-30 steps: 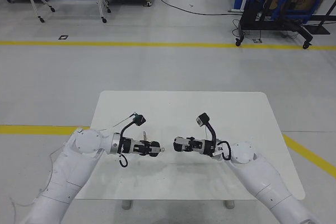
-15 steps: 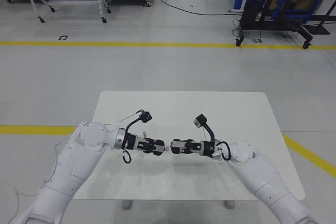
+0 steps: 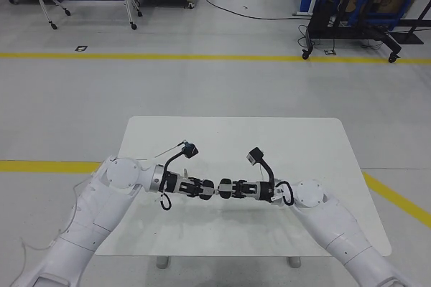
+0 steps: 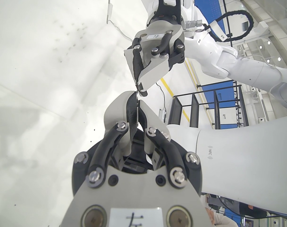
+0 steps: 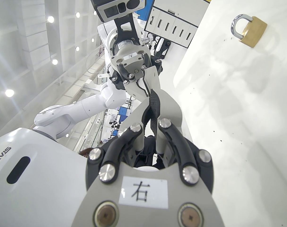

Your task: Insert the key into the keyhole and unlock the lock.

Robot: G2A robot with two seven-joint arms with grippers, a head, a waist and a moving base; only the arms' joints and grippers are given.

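A brass padlock [image 5: 251,32] with a silver shackle lies flat on the white table [image 3: 287,143]. Above the table's near middle my two grippers meet tip to tip. My left gripper [image 3: 210,190] [image 4: 135,95] is shut on the key [image 4: 136,94], a thin metal sliver poking out between its pads. My right gripper [image 3: 224,191] [image 5: 153,99] faces it with fingers shut. Its tips [image 4: 141,91] touch the key's free end; whether they pinch it I cannot tell. The padlock lies apart from both grippers, behind the left arm's side.
The tabletop [image 5: 240,100] around the padlock is bare apart from small dark specks. The table's near edge lies just below both forearms in the top view. Yellow floor lines and a dark cart [image 3: 359,29] are far off.
Both grippers have closed the gap between them: the left moved right with the key, the right moved left, and their tips now touch.
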